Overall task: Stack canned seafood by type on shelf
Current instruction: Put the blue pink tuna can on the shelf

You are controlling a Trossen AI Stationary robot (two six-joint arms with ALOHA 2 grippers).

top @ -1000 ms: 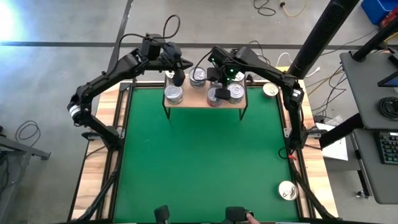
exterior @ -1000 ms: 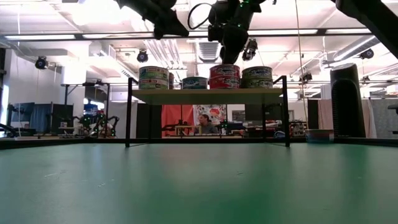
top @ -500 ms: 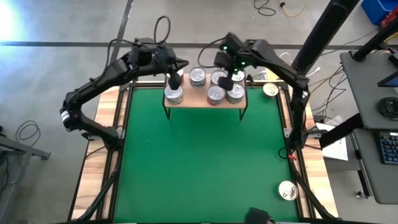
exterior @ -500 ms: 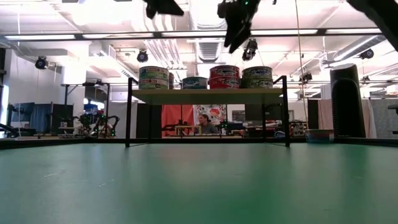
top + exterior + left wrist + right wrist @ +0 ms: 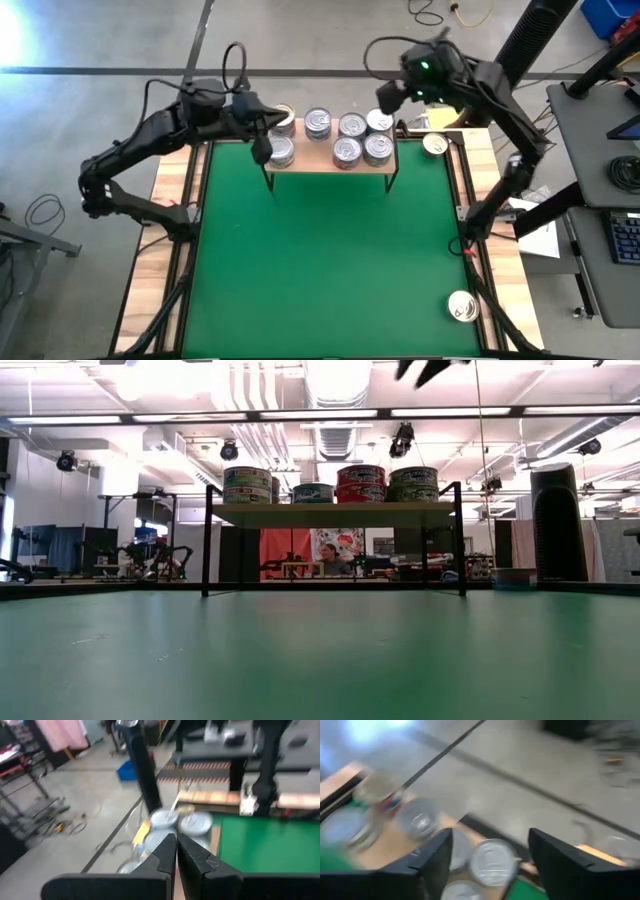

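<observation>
I see tins (image 5: 347, 152) grouped by label on the shelf (image 5: 330, 166). Right tool (image 5: 387, 97), fingers apart and empty, hangs above the shelf's right end; left tool (image 5: 262, 148) is closed at its left end.

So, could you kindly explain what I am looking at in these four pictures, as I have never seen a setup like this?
This is a robot with two dark arms at a green table. One picture looks straight down from above, one looks level across the table top, and two come from cameras on the arms' wrists.

At the far side of the table stands a small wooden shelf on thin black legs, loaded with round seafood cans, some stacked two high. Two more cans lie off the shelf: one on the green table top to its right, one at the near right corner.

The left gripper hangs at the shelf's left end, fingers shut, holding nothing. The right gripper is raised behind the shelf's right end, fingers apart and empty.

A person shows in the room behind.
</observation>
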